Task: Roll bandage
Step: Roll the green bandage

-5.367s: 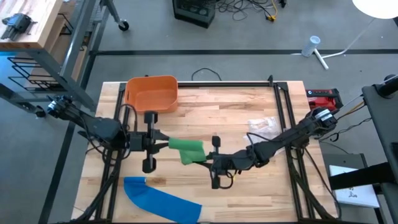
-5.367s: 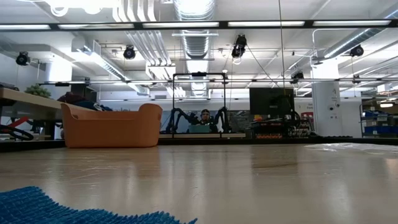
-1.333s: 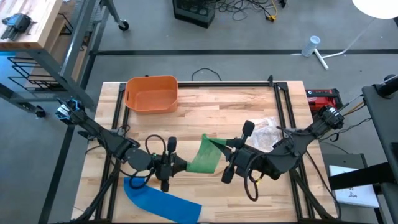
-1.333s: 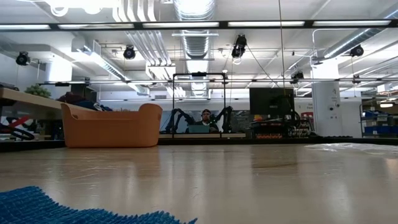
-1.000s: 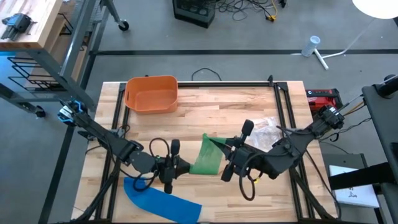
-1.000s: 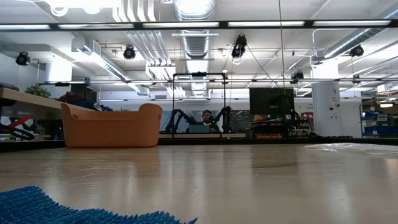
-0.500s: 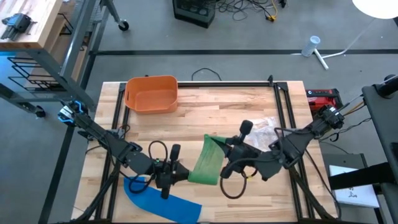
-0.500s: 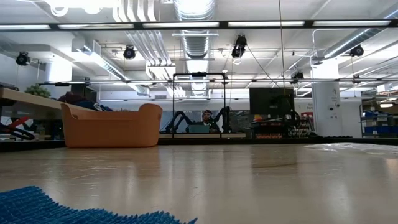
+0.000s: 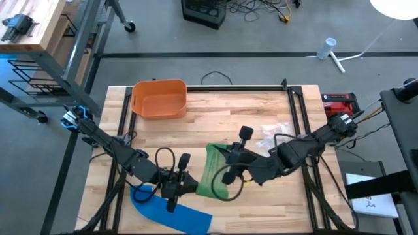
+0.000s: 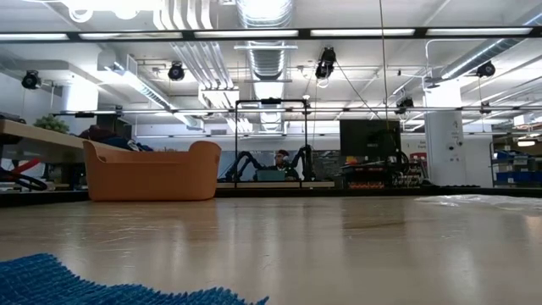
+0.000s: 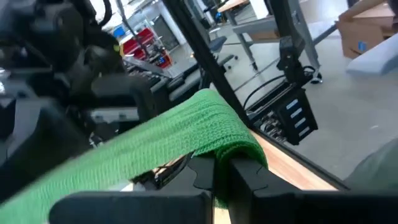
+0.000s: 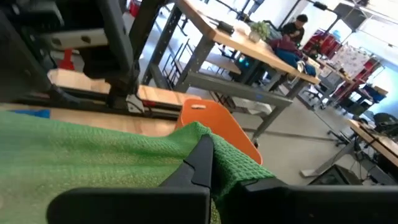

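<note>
A green knitted bandage [image 9: 210,173] stretches as a short strip between my two grippers, over the middle of the table toward its near side. My left gripper [image 9: 193,187] is shut on its near end, and my right gripper [image 9: 216,155] is shut on its far end. In the left wrist view the bandage [image 11: 155,137] runs away from the left gripper [image 11: 222,171]. In the right wrist view the bandage [image 12: 93,155] spreads out ahead of the right gripper [image 12: 208,163]. The low view shows neither bandage nor grippers. My left gripper pinches the bandage's near end [image 11: 239,146] between its two fingers, coming in level from the table's left. The cloth wraps over the fingertips there. My right gripper pinches the far end [image 12: 200,134] between its two fingers, coming in from the table's right and slanting slightly down. The strip between them sags little.
An orange bin [image 9: 159,98] stands at the far left of the table. A blue cloth [image 9: 171,210] lies by the near edge, under the left arm. A clear plastic bag [image 9: 274,134] lies at the right. Black frame rails [image 9: 297,124] border the table top.
My right gripper has gone up and toward the table's far edge, turning as it went, and has carried the bandage's far end with it. The strip has swung so that it now stands more near-to-far. Both grippers have stayed shut.
</note>
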